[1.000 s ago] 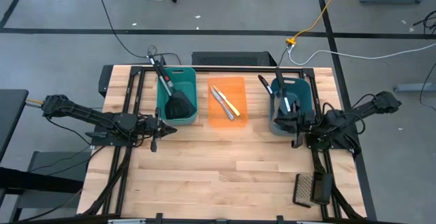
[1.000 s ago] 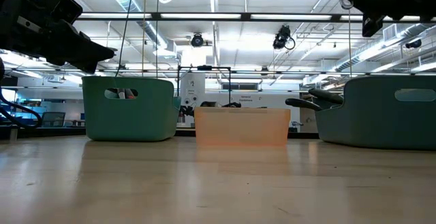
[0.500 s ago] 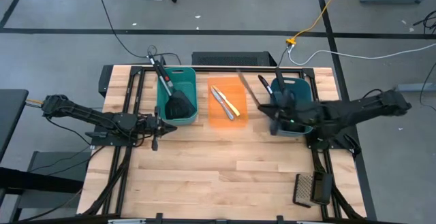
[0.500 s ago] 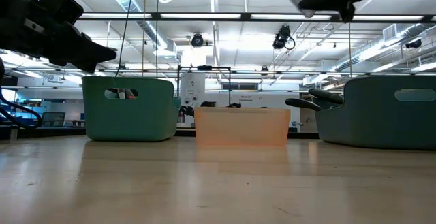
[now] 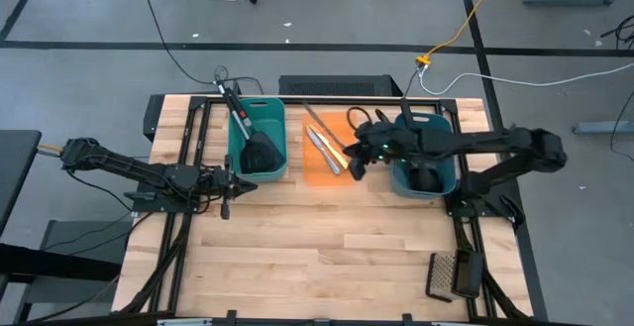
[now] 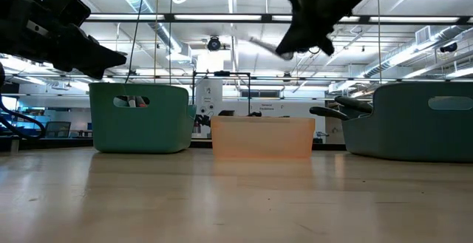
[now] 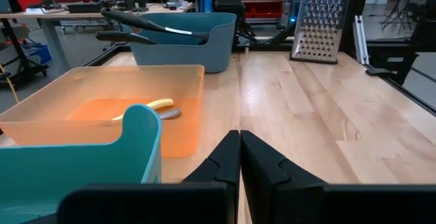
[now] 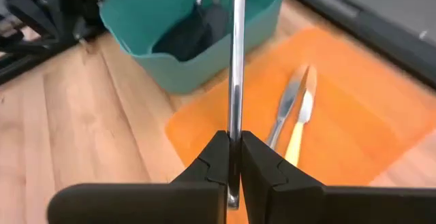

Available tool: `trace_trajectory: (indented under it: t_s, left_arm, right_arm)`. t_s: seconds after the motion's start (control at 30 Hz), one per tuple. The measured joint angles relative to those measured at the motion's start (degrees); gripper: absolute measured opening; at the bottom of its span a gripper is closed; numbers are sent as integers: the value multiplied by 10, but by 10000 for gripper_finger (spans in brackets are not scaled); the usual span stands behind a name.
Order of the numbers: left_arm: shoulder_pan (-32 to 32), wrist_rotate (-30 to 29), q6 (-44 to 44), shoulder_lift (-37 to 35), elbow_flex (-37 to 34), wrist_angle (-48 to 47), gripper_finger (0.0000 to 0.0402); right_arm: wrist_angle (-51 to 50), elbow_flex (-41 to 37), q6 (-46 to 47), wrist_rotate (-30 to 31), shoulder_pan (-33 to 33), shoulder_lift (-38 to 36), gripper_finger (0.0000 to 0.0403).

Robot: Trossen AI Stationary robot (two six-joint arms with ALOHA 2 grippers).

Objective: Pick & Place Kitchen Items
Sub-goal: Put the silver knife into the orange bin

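Observation:
My right gripper (image 5: 354, 158) is over the near right part of the orange tub (image 5: 345, 172), shut on a slim silver knife (image 8: 237, 60). The knife sticks out past the fingers toward the table's far left. It also shows in the high view (image 5: 322, 126) and the low view (image 6: 264, 46). A silver knife (image 8: 286, 108) and a pale yellow knife (image 8: 300, 125) lie on the orange tub's floor. My left gripper (image 5: 238, 185) is shut and empty, hovering just near of the teal tub (image 5: 258, 140). My right gripper pinches the silver knife near one end (image 8: 234, 149) between its two fingers. The knife runs along the fingers and reaches out well beyond their tips. It is lifted clear above the orange tub (image 8: 354, 101), slanting slightly in the low view.
The teal tub holds a black slotted spatula (image 5: 260, 153), its handle leaning over the far rim. The blue tub (image 5: 424, 158) at the right holds black long-handled ladles (image 7: 150, 26). A steel grater (image 5: 451, 274) lies near the table's near right corner.
My right gripper has gone from the blue tub's near side toward the table's left edge, out over the orange tub. It has carried the silver knife along, lifted clear. My left arm has kept still.

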Motion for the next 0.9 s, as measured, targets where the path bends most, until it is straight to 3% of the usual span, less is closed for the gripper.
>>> trace_trajectory:
  t_s: [0.33, 0.9]
  left_arm:
    - [0, 0, 1, 0, 0, 0, 14]
    - [0, 0, 4, 0, 0, -1, 14]
  right_arm:
    - [-49, 4, 61, -120, -56, 83, 20]
    - [-14, 4, 119, -115, -68, 174, 20]
